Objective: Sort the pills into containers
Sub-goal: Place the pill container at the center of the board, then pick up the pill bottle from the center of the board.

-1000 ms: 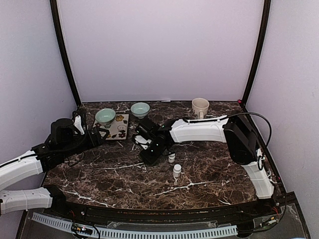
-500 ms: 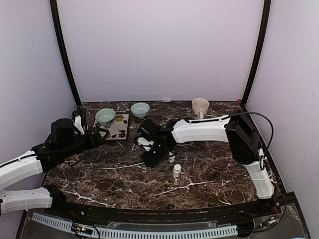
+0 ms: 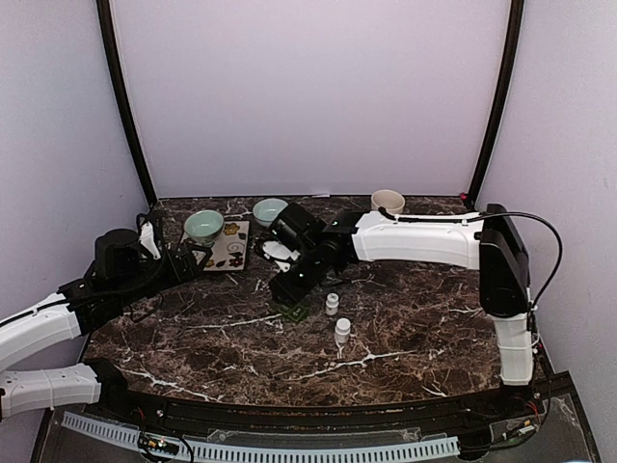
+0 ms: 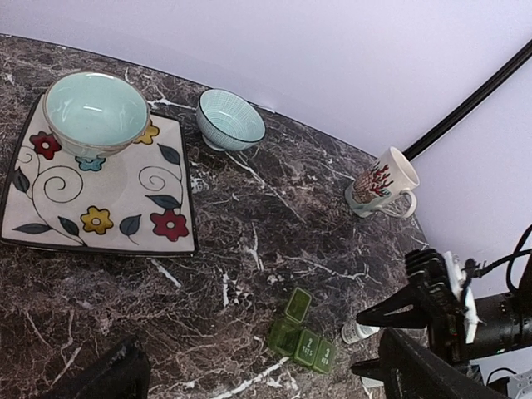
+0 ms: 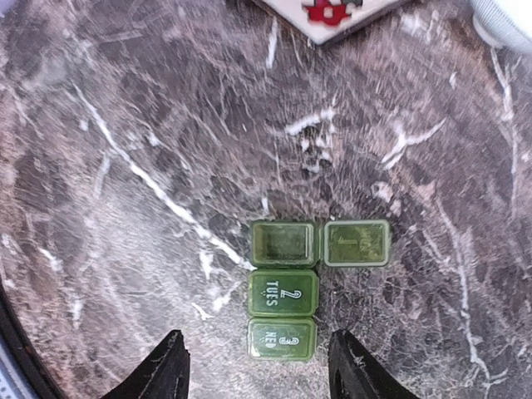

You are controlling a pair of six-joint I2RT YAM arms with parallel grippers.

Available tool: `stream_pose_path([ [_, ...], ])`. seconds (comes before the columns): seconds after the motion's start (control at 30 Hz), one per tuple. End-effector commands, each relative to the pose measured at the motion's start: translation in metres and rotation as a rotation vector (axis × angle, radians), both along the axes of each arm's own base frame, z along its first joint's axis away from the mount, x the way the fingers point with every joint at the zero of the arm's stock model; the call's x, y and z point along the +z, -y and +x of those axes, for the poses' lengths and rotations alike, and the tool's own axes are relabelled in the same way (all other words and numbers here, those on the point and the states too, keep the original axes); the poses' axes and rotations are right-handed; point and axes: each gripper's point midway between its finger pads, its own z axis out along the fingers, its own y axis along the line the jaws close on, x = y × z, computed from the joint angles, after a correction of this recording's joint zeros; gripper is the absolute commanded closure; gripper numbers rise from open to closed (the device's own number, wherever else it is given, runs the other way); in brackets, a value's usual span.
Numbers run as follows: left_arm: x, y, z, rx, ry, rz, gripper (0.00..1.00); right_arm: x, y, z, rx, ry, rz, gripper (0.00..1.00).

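The dark green pill box point(image 5: 283, 301) lies on the marble table. Its first compartment is open and looks empty, with its lid point(image 5: 357, 243) flipped out to the side; the lids marked 2 TUES and 3 WED are shut. The box also shows in the top view point(image 3: 296, 311) and the left wrist view point(image 4: 301, 337). My right gripper point(image 5: 259, 376) hovers just above the box, open and empty; in the top view it point(image 3: 289, 287) hangs over the box. My left gripper point(image 3: 188, 258) is open and empty, well to the box's left. No loose pills show.
Two small white bottles point(image 3: 332, 304) point(image 3: 342, 331) stand right of the box. A flowered square plate point(image 3: 220, 253) holds a teal bowl point(image 3: 203, 226). A second teal bowl point(image 3: 271, 210) and a cream mug point(image 3: 388, 203) stand at the back.
My right arm has risen and pulled back toward the far side, lifting its gripper off the table; the green box now shows beneath it. The left arm has hardly moved.
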Motion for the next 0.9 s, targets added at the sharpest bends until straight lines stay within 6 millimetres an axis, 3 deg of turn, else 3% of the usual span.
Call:
stream_pose_path([
  [0.0,0.032,-0.003,0.005,0.02,0.107,-0.047,0.01,0.066,-0.008,0.004,0.002,0.119,0.154,0.4],
  [0.07,0.036,-0.004,0.005,0.027,0.118,-0.058,0.01,0.083,-0.005,0.01,-0.027,0.166,0.198,0.26],
  [0.1,0.038,-0.004,0.004,0.021,0.128,-0.056,0.01,0.091,-0.004,0.014,-0.045,0.193,0.22,0.1],
  [0.13,0.039,-0.003,0.004,0.01,0.14,-0.049,0.01,0.097,-0.003,0.016,-0.057,0.211,0.233,0.01],
  [0.17,0.039,-0.002,0.003,0.003,0.145,-0.047,0.01,0.103,-0.001,0.018,-0.063,0.225,0.25,0.0],
  [0.33,0.036,-0.001,0.003,-0.018,0.148,-0.003,0.03,0.129,0.009,0.035,-0.152,0.275,0.328,0.0],
  [0.6,0.038,0.008,0.003,-0.068,0.158,0.013,0.01,0.172,0.049,0.055,-0.294,0.251,0.577,0.0],
  [0.63,0.037,0.01,0.004,-0.076,0.154,0.016,0.01,0.176,0.056,0.059,-0.304,0.241,0.614,0.03],
  [0.7,0.035,0.012,0.005,-0.086,0.145,0.026,0.01,0.183,0.066,0.064,-0.306,0.217,0.688,0.21],
  [0.77,0.032,0.013,0.006,-0.088,0.13,0.032,0.01,0.181,0.072,0.071,-0.327,0.219,0.697,0.33],
  [0.87,0.029,0.016,0.007,-0.097,0.11,0.034,0.01,0.181,0.08,0.077,-0.353,0.247,0.667,0.38],
])
